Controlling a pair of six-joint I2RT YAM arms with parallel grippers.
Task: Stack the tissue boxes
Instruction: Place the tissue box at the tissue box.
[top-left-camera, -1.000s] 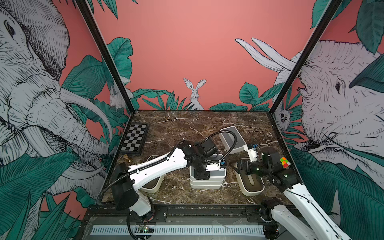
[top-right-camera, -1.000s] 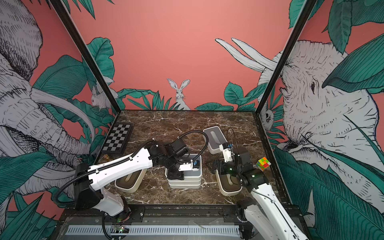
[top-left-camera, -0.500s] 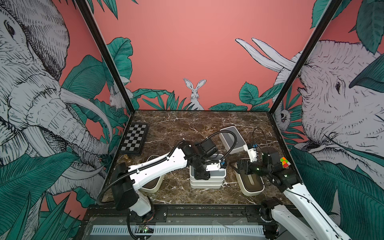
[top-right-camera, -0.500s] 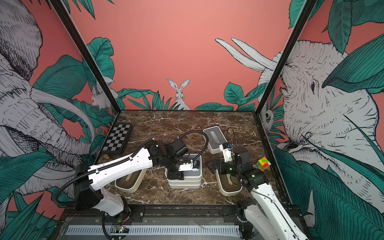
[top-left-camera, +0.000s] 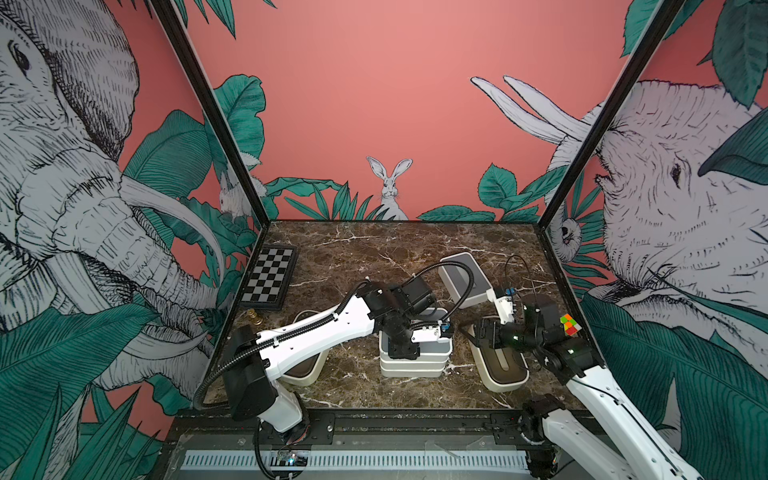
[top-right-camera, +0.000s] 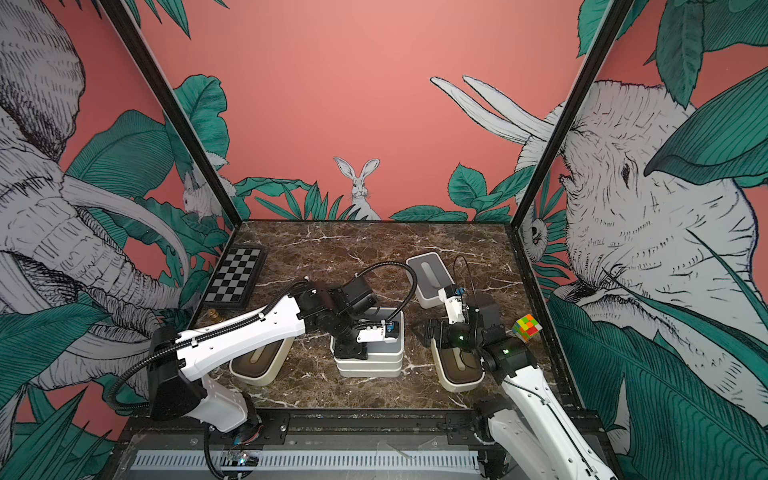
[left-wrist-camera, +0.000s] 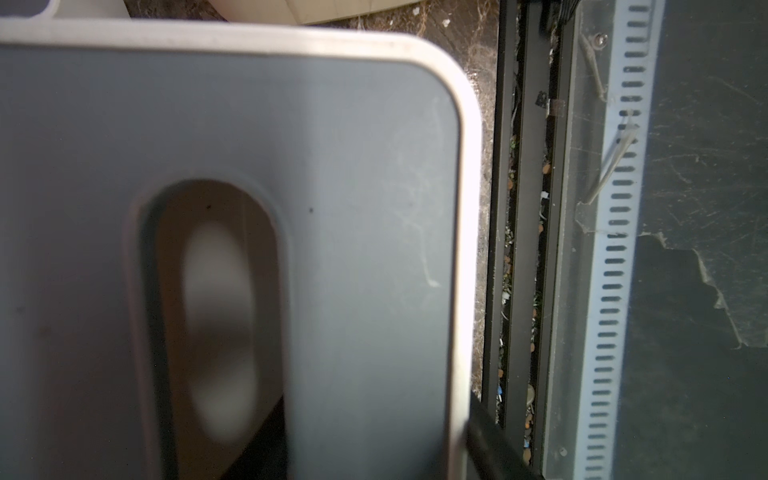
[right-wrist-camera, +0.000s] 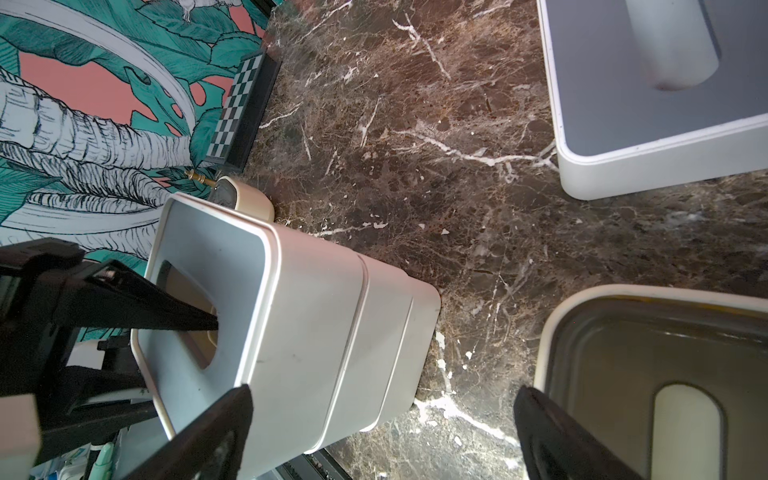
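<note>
We find the left gripper (top-left-camera: 402, 351) pinched narrow on the top grey-lidded tissue box (right-wrist-camera: 208, 266). One finger is down its oval slot (left-wrist-camera: 208, 311) and the other apparently sits outside the long side wall. That box crowns the three-high stack (top-left-camera: 415, 368) in the middle of the marble table (top-left-camera: 374, 249). The right gripper (right-wrist-camera: 381, 392) stands wide above the cream tissue box (top-left-camera: 503, 368) at the front right. We judge these boxes light, rigid and smooth, so probably slippery on the flanks. The slot rim seems the surest hold, though a lid may lift off.
</note>
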